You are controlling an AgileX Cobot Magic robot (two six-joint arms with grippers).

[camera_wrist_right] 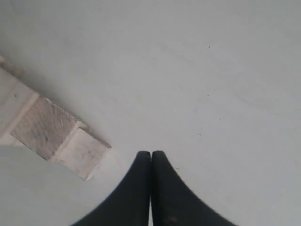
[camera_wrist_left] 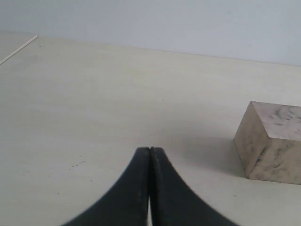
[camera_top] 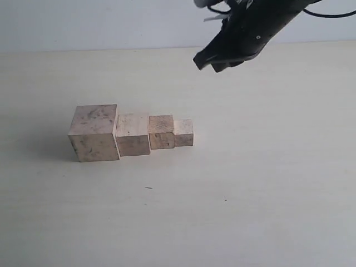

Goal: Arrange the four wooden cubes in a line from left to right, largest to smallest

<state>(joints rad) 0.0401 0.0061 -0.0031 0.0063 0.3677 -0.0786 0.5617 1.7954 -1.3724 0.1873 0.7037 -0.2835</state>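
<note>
Four wooden cubes stand touching in a row on the table in the exterior view: the largest cube [camera_top: 94, 133] at the left, then the second cube [camera_top: 133, 134], the third cube [camera_top: 161, 132] and the smallest cube [camera_top: 183, 132] at the right. My right gripper [camera_top: 207, 61] hangs shut and empty above and behind the row's right end; its wrist view shows the gripper [camera_wrist_right: 151, 153] beside the smallest cube [camera_wrist_right: 84, 153] and the third cube [camera_wrist_right: 44, 128]. My left gripper [camera_wrist_left: 150, 149] is shut on nothing, well above the table, with the largest cube [camera_wrist_left: 272, 142] off to one side.
The pale table [camera_top: 250, 183] stretches round the row, with a light wall [camera_top: 111, 22] behind it. A table edge [camera_wrist_left: 19, 49] shows in the left wrist view. The left arm is outside the exterior view.
</note>
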